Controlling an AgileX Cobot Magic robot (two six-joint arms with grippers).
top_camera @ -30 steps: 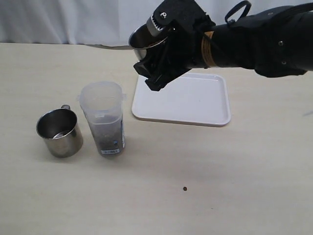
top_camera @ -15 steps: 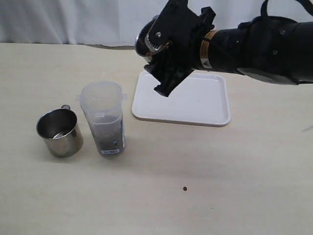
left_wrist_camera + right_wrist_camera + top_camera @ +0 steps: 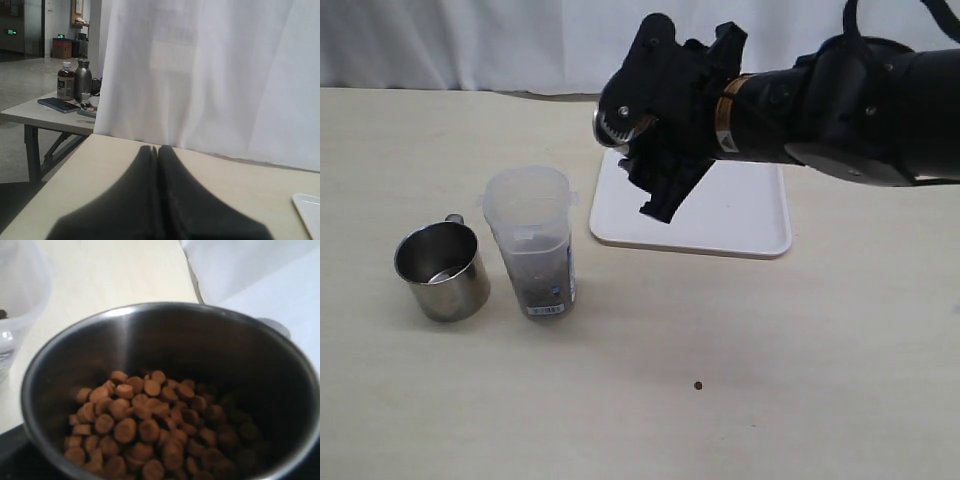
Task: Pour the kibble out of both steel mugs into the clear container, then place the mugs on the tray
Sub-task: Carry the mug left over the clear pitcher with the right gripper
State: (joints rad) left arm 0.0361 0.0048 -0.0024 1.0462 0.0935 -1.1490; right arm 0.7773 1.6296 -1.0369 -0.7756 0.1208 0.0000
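My right gripper (image 3: 650,160) is shut on a steel mug (image 3: 608,128), held in the air over the left end of the white tray (image 3: 740,215). In the right wrist view that mug (image 3: 165,335) holds a heap of brown kibble (image 3: 150,435). The clear container (image 3: 530,240) stands on the table to the lower left of the gripper, with kibble (image 3: 538,275) in its lower part. A second steel mug (image 3: 442,270) stands left of it and looks empty. My left gripper (image 3: 156,148) is shut on nothing, over the table's edge near a curtain, and is out of the exterior view.
One loose pellet (image 3: 698,385) lies on the table in front. A white curtain (image 3: 470,40) runs along the table's back edge. In the left wrist view a side table (image 3: 50,112) with bottles stands beyond the table.
My right gripper has come down with the mug and turned at the wrist, so less of the mug's rim shows. The container and the other mug have not moved.
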